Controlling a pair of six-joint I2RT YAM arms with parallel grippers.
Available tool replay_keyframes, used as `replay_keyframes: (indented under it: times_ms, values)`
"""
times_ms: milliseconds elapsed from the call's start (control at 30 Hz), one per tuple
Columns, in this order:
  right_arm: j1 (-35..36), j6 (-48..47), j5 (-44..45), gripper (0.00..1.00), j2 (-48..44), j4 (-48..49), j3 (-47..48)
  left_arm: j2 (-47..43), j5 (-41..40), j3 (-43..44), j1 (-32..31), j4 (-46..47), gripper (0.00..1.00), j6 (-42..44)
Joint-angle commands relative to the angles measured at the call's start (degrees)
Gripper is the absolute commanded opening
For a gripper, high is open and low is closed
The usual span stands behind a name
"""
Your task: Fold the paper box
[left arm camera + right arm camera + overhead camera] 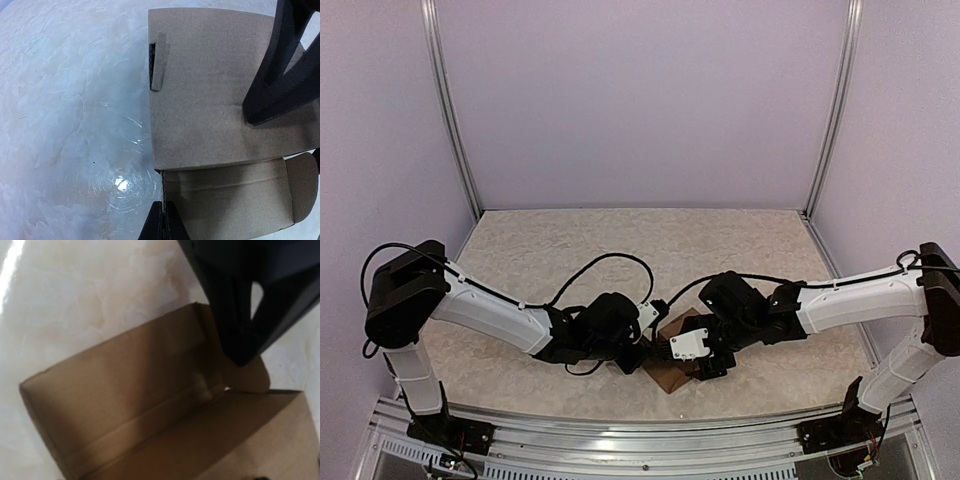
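Top view, contents by count. One box (678, 364), lower centre. Two arms: left arm (485, 310) at lower left, right arm (860, 298) at lower right. Two grippers: left gripper (642, 354) and right gripper (708, 363), lower centre. One table (620, 240). Two metal posts: one (452, 110) at upper left, one (832, 110) at upper right. Left wrist view: one slot (153, 65) in the box, upper centre.

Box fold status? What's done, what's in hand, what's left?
Done: the plain brown cardboard box already stands as a shell with walls and a top panel. In hand: the left gripper is shut on a wall edge at the open end; the right gripper is open over the panel. Left: the open end, its rounded flap untucked, needs closing.
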Motion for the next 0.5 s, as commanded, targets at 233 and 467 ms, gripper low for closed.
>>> replay_keyframes:
  times_ms: [233, 467]
  values:
    - [-0.5, -1.0, -5.7, 0.81, 1.0, -7.4, -2.3, -1.9, -0.3, 2.0, 1.1, 3.5, 0.0, 0.4]
    - [-1.5, -0.8, -5.6, 0.83, 0.3, -6.4, -2.8, -2.1, -0.4, 0.7, 1.1, 4.7, 0.0, 0.4]
